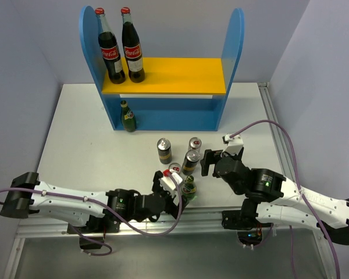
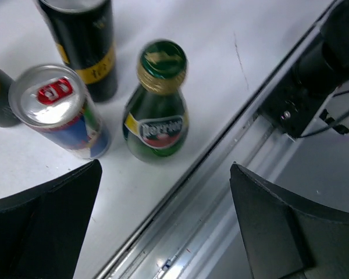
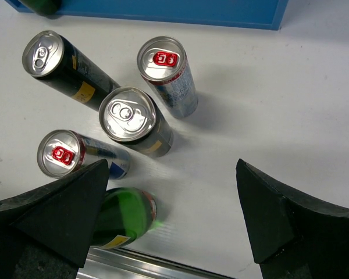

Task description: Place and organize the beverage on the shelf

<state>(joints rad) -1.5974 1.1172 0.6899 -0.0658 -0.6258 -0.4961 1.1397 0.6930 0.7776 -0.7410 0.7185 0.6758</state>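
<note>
The white table (image 1: 75, 145) sits in a small room with pale grey walls (image 1: 23, 58) on three sides. A metal rail (image 1: 221, 218) runs along the near edge.

The shelf (image 1: 235, 40) stands at the middle of the far edge. Two cola bottles (image 1: 111, 52) stand on the left end of its yellow board (image 1: 180, 75). The first green bottle (image 1: 127, 116) stands on the low level, at the left end.

Two tall dark cans (image 3: 128, 116) and two small slim cans (image 3: 166, 67) stand close together in the middle of the table, all upright. The second green bottle (image 2: 157, 110) stands upright near the rail, just beside one slim can.

The left gripper (image 2: 166, 168) has its fingers spread wide and holds nothing. The second green bottle is just ahead of the gap and nothing touches it. The right gripper (image 3: 173, 163) hangs just to the right of the cans, spread wide too, and holds nothing.

Bare white table shows toward the left and right edges, and between the cans and the shelf
</note>
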